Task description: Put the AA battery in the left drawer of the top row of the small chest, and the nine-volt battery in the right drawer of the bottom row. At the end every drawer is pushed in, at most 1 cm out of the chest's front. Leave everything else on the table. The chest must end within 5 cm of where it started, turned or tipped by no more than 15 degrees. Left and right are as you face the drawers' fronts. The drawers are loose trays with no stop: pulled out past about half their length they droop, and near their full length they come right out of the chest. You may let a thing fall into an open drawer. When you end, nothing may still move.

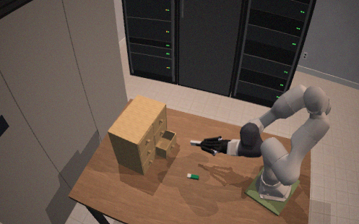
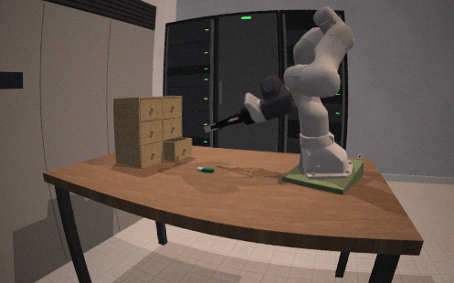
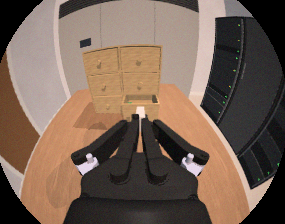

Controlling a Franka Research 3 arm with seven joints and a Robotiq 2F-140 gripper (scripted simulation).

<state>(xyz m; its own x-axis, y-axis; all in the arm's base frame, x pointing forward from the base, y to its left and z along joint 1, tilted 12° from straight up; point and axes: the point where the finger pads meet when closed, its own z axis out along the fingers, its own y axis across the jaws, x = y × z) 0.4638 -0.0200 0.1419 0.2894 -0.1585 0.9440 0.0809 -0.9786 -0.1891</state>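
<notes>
The small wooden chest (image 1: 137,134) stands at the table's far left; it also shows in the exterior view (image 2: 146,130) and the wrist view (image 3: 122,83). Its bottom-row right drawer (image 1: 166,142) (image 2: 177,148) is pulled partway out; the other drawers are in. I cannot see what lies inside the open drawer. A green and white AA battery (image 1: 193,176) lies on the table in front of the chest (image 2: 205,170). My gripper (image 1: 193,143) (image 3: 140,112) is shut and empty, held tilted downward in the air, pointing at the chest's front a short way from the open drawer. I see no nine-volt battery in any view.
The arm's base stands on a green plate (image 1: 273,193) at the table's right end. Tall grey cabinets stand behind the chest, and dark server racks stand beyond the table.
</notes>
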